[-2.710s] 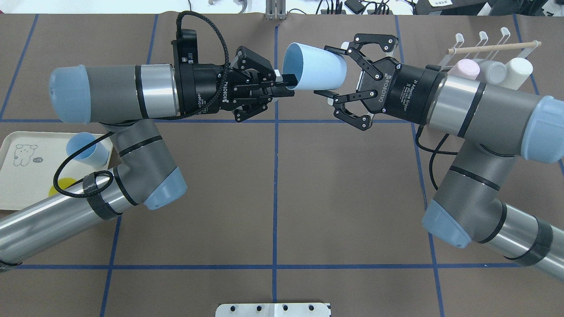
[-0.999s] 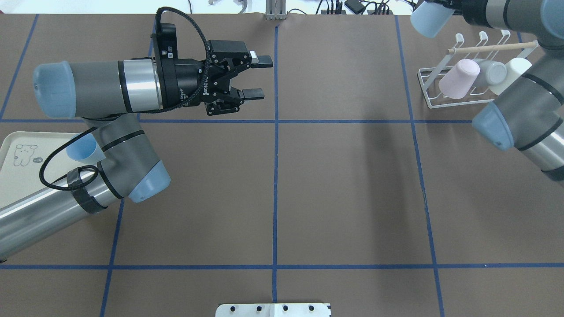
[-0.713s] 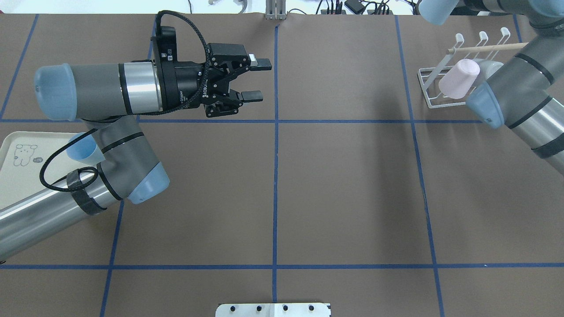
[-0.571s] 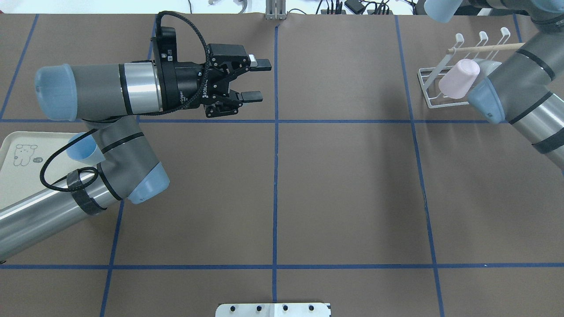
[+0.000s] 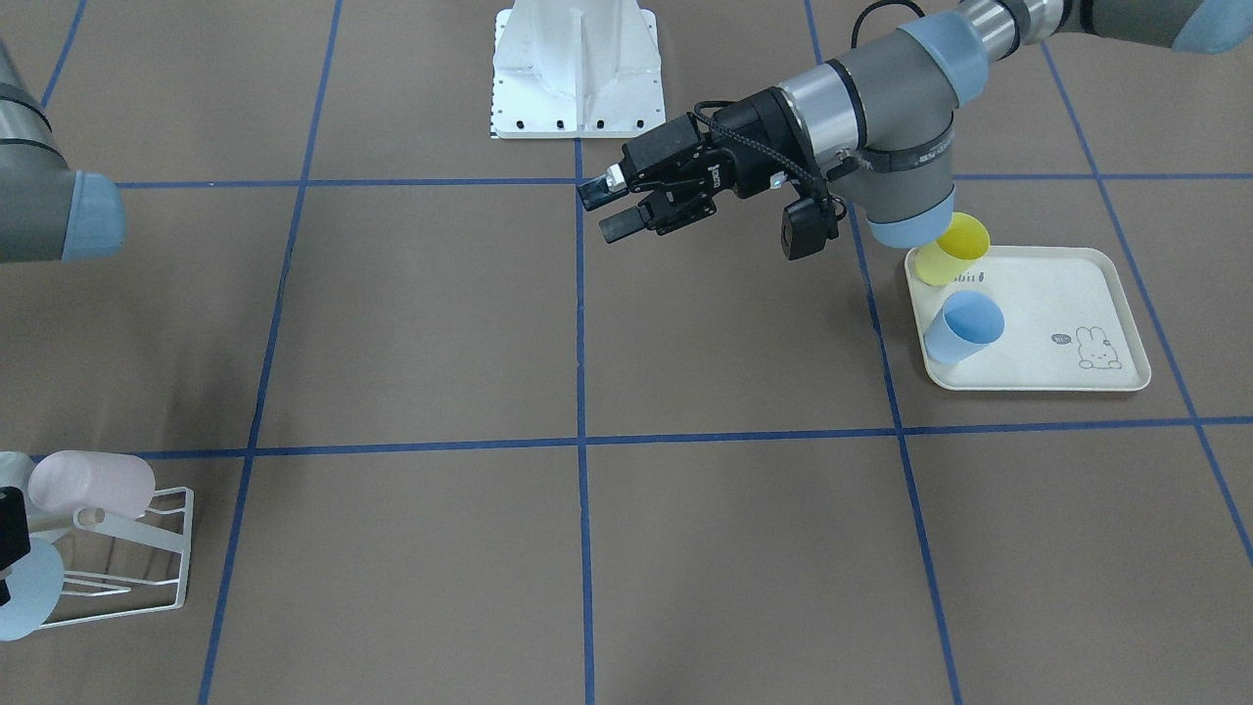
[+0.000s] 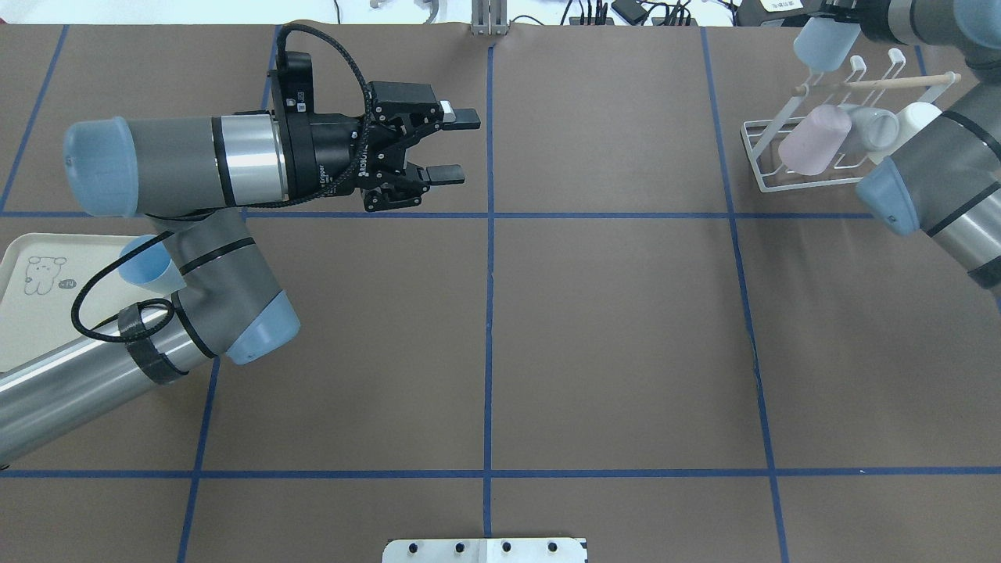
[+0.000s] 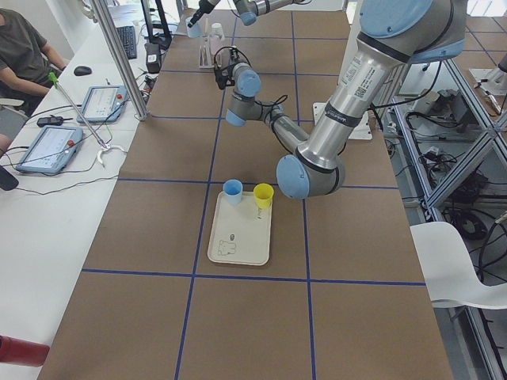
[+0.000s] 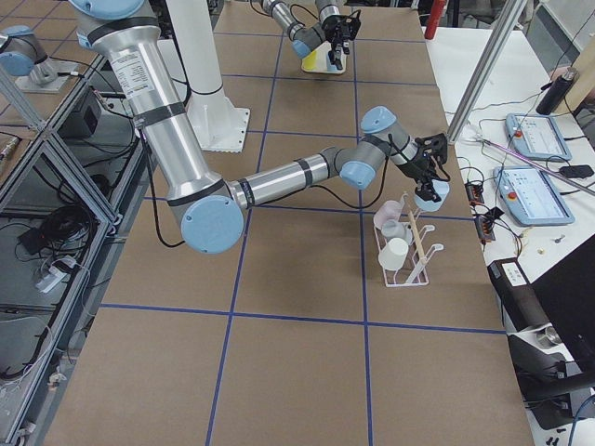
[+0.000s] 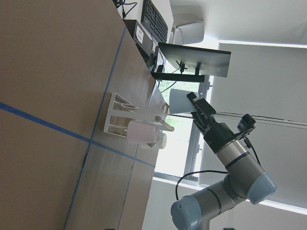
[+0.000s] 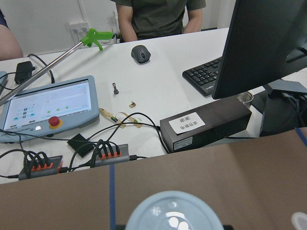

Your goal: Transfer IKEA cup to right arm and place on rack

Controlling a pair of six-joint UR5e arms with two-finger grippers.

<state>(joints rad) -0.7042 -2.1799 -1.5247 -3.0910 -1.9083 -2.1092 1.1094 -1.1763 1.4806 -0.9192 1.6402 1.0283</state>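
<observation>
**Brown table** (image 6: pixel 610 328), marked into squares by blue tape, carries the whole scene. **Left arm** (image 6: pixel 172 164) reaches level over the table's left half. **Right arm** (image 6: pixel 931 168) bends up over the far right corner.

**Cream tray** (image 5: pixel 1038 294), printed with a rabbit, lies at the robot's left, partly under the left arm's elbow. **White wire rack** (image 6: pixel 762 160) stands at the far right, with a wooden dowel (image 6: pixel 876 84) across its prongs.

**Left gripper** (image 6: pixel 457 146) hangs above the table beside the centre line, its fingers spread wide with nothing between them. **Right gripper** (image 9: pixel 194 106) is clamped on the IKEA cup (image 6: pixel 821 43). This light-blue cup is held tilted in the air over the rack's end prong, its base toward the wrist. Contact between cup and prong cannot be judged.

Three cups lie tilted on the rack, side by side: pink cup (image 6: pixel 815 139), grey cup (image 6: pixel 874 129) and white cup (image 6: pixel 915 117). On the tray stand a blue cup (image 5: pixel 964 328) and, just beside it, a yellow cup (image 5: pixel 954 250), both mouth up.
</observation>
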